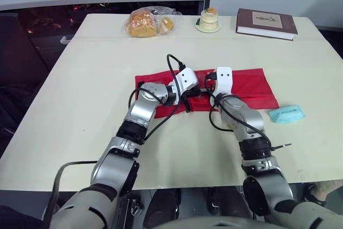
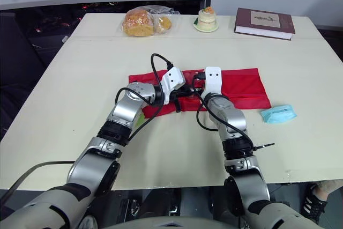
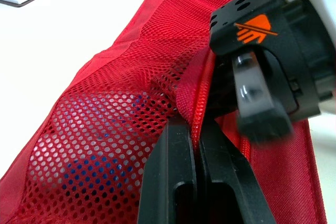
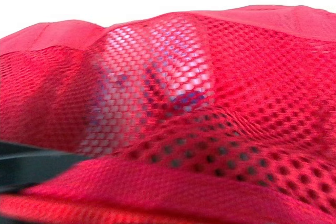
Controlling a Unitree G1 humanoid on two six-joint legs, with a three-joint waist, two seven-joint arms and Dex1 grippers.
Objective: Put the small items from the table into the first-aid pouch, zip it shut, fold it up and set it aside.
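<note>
Where the red pouch (image 1: 246, 87) bunches at its zip, the left fingers (image 3: 170, 177) pinch it tight.

Both arms reach forward with elbows bent, wrists meeting at centre. Left arm (image 1: 140, 112) angles inward. Left gripper (image 3: 194, 127): fingers (image 3: 176, 182) pressed together, pinching an edge of the pouch (image 3: 105, 103). Right arm (image 1: 244, 119) runs straight ahead, wrist turned inward. Right gripper (image 1: 209, 87) sits just beside the left one.
</note>
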